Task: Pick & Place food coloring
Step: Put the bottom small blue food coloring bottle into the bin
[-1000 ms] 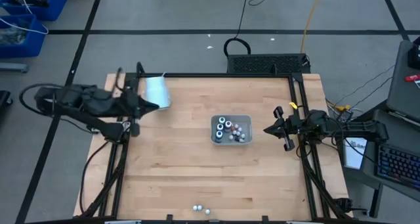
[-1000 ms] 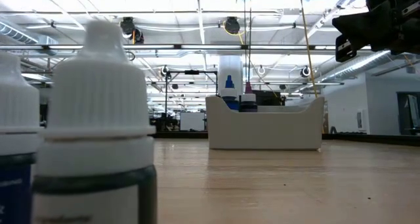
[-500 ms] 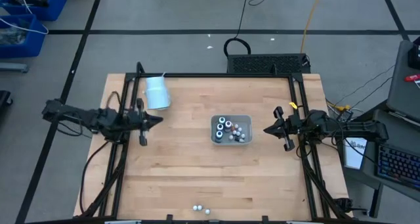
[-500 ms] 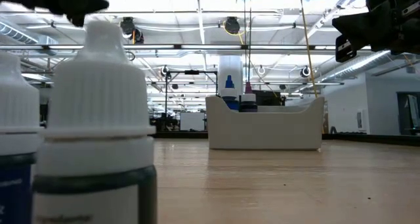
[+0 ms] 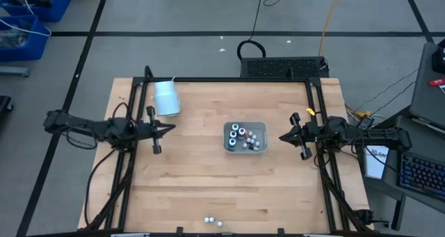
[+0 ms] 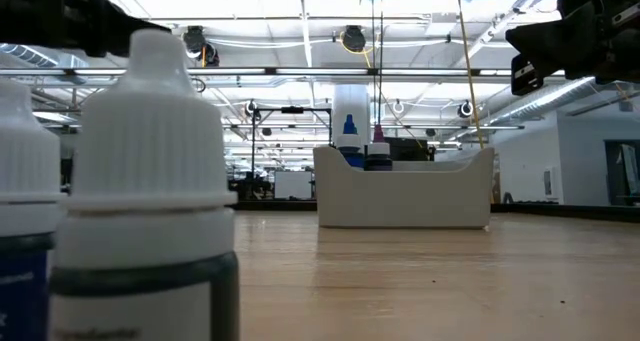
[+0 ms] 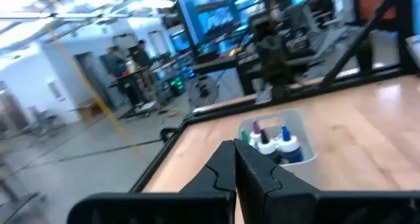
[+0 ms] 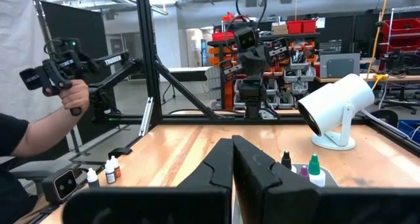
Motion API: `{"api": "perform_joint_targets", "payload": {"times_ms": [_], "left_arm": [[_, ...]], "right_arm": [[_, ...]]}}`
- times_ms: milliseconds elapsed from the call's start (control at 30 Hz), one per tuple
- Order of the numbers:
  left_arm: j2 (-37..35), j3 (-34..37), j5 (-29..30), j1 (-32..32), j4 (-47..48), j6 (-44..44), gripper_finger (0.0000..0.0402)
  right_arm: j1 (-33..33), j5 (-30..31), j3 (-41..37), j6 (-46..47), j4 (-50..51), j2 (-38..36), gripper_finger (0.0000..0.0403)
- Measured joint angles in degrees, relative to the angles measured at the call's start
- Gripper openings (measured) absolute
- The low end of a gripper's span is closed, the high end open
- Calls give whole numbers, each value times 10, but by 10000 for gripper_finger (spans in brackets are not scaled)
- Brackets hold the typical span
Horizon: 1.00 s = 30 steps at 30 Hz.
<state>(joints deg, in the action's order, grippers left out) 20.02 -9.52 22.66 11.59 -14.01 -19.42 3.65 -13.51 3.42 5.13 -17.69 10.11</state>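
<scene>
The food coloring bottles (image 5: 245,135) stand in a small tray (image 5: 227,145) at the table's middle; dark ones with white caps and smaller whitish ones show from above. In the left wrist view they (image 7: 272,142) show coloured tips. Three more bottles (image 5: 213,222) stand at the near edge and two loom large in the low view (image 6: 150,181). My left gripper (image 5: 169,128) is shut, left of the tray and apart from it. My right gripper (image 5: 281,137) is shut, just right of the tray, touching nothing.
A white cylindrical projector stands near the far-left corner, seen as a tilted cylinder on a foot (image 8: 333,109). A person's hand (image 8: 69,92) holds a controller beyond the near edge. Bare wood (image 5: 208,181) stretches between the tray and the near-edge bottles.
My left gripper has drawn away from the white projector toward the table's near edge and come down, its arm stretching out level. The right arm, the tray and the bottles have kept still.
</scene>
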Motion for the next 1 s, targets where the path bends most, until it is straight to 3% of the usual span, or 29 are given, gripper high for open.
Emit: {"api": "perform_joint_targets", "payload": {"times_ms": [400, 800, 1000], "left_arm": [[-24, -1, -231, -162, 60, 79, 3], [-25, 85, -234, -176, -47, 80, 3], [-24, 89, -241, -176, -41, 82, 4]], "right_arm": [[0, 1, 0, -15, -1, 1, 0], [0, 1, 0, -28, 13, 1, 0], [0, 1, 0, -44, 34, 1, 0]]}}
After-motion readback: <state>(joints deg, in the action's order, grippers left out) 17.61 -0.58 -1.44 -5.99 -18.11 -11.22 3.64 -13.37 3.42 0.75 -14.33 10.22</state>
